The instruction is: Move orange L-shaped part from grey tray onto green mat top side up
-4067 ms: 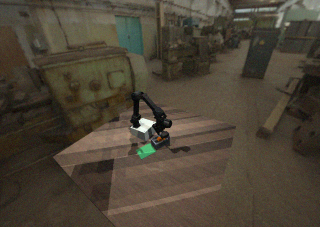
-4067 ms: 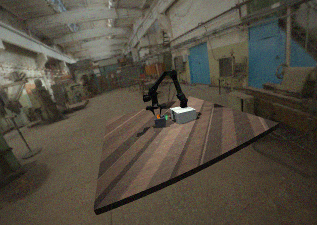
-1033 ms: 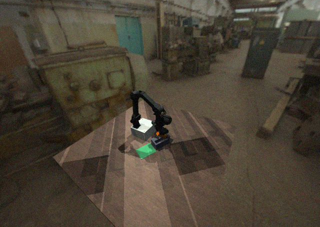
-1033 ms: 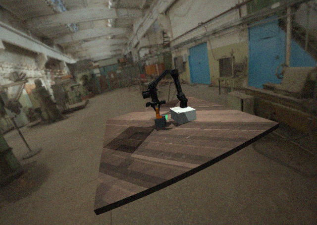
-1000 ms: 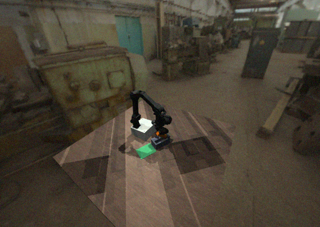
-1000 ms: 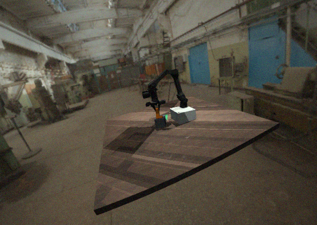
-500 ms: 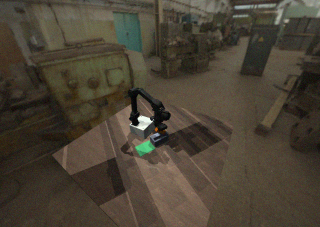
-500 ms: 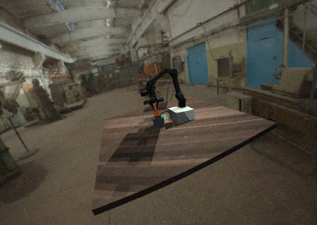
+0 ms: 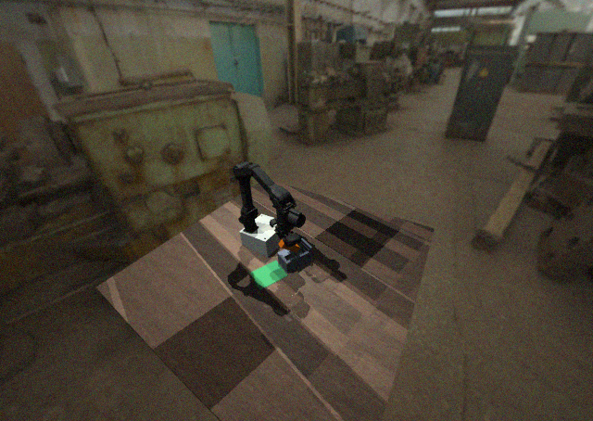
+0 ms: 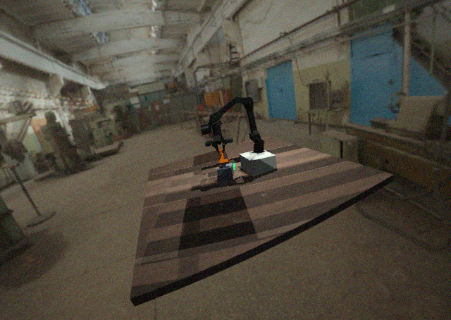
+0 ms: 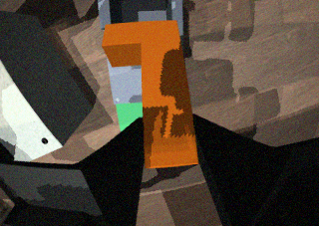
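The orange L-shaped part (image 9: 283,245) (image 10: 223,160) (image 11: 154,82) is between the two black fingers of my gripper (image 10: 221,150) (image 11: 166,121). The gripper is shut on its straight end, and the L-shaped end points away from the fingers, lowest in the exterior view. The part is steeply tilted and is raised over the grey tray (image 9: 296,261) (image 10: 225,175) (image 11: 125,87); the exact gap to the tray is too small to tell. The part hides much of the tray in the wrist view. The green mat (image 9: 268,274) (image 10: 234,165) (image 11: 128,114) lies beside the tray.
The white-topped box (image 9: 260,232) (image 10: 256,156) (image 11: 17,131) under the arm's base stands close to the tray and mat. The wood-patterned table top (image 9: 206,344) (image 10: 291,207) carries everything, with dark patches and arm shadows across it.
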You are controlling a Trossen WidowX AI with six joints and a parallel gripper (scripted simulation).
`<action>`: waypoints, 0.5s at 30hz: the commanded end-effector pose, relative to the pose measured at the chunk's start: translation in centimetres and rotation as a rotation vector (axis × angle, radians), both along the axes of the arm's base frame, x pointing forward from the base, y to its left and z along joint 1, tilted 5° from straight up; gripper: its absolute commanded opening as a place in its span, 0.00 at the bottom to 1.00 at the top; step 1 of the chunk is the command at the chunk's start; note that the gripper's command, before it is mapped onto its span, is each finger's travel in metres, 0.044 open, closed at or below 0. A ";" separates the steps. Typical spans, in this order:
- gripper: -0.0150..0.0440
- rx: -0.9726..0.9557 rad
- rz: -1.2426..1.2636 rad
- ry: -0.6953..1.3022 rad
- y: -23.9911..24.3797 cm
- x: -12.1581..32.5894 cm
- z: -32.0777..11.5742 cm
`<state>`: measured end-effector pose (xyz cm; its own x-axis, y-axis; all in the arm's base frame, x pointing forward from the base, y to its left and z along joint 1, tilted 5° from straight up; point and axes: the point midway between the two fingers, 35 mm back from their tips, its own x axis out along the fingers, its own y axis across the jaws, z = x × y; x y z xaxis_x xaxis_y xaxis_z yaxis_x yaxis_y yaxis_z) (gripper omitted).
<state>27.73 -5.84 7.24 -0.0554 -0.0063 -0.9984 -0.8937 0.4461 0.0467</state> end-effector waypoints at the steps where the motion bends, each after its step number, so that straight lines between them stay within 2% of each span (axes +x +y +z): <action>1: 0.25 -0.003 0.005 0.006 -1.6 -1.1 -0.1; 15: 0.25 -0.008 0.005 0.008 -7.0 -4.3 0.1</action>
